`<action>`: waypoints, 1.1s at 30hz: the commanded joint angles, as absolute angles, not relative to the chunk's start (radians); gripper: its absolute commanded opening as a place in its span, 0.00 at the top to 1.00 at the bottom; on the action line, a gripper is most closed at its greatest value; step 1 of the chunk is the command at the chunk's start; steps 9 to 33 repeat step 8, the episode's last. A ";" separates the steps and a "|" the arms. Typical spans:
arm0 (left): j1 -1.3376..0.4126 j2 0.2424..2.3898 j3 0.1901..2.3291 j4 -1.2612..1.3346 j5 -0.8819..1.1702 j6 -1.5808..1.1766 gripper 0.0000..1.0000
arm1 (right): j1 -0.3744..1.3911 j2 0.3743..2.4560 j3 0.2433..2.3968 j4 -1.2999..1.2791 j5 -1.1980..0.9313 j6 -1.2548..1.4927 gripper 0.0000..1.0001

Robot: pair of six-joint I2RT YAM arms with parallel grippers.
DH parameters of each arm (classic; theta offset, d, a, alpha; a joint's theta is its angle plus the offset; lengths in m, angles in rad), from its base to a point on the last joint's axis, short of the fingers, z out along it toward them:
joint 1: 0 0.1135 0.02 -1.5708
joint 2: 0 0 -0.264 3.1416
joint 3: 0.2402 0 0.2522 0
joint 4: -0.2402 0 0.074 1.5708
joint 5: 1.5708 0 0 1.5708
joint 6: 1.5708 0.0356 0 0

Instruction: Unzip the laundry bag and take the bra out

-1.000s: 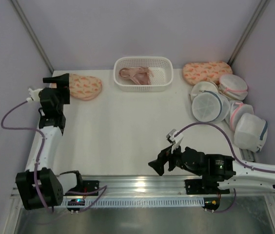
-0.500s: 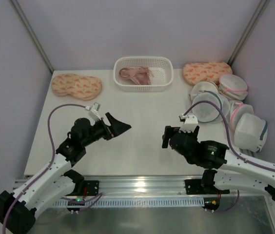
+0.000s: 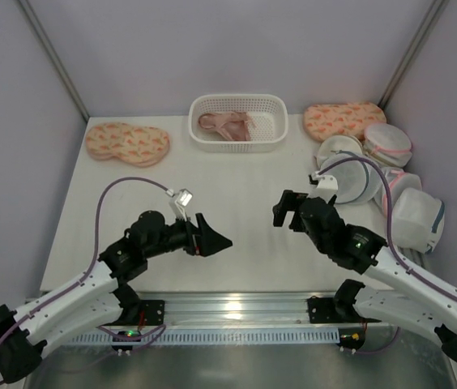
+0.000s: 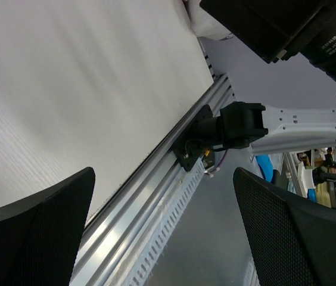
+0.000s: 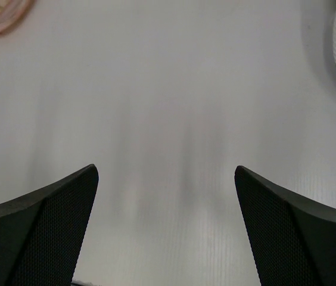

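Left fingers [image 3: 216, 240] drawn nearer, right fingers [image 3: 280, 214] advanced

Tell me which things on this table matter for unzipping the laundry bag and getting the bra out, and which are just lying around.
Job: round mesh laundry bags piled at the right (cannot tell which is meant); pink bra, already in the white basket; left tool and right tool, both open.
Lying about: peach printed pads at the left and rear right.
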State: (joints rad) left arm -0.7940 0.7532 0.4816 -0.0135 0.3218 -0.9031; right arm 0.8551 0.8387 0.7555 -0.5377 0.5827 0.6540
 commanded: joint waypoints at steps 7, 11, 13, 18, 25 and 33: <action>-0.799 0.765 0.497 0.012 0.325 -0.850 0.00 | 0.856 0.778 0.770 -0.357 0.327 0.511 0.00; -0.799 0.767 0.497 0.011 0.327 -0.848 0.01 | 0.856 0.785 0.776 -0.360 0.324 0.514 0.01; -0.799 0.767 0.497 0.011 0.327 -0.848 0.01 | 0.856 0.785 0.776 -0.360 0.324 0.514 0.01; -0.799 0.767 0.497 0.011 0.327 -0.848 0.01 | 0.856 0.785 0.776 -0.360 0.324 0.514 0.01; -0.799 0.767 0.497 0.011 0.327 -0.848 0.01 | 0.856 0.785 0.776 -0.360 0.324 0.514 0.01; -0.799 0.767 0.497 0.011 0.327 -0.848 0.01 | 0.856 0.785 0.776 -0.360 0.324 0.514 0.01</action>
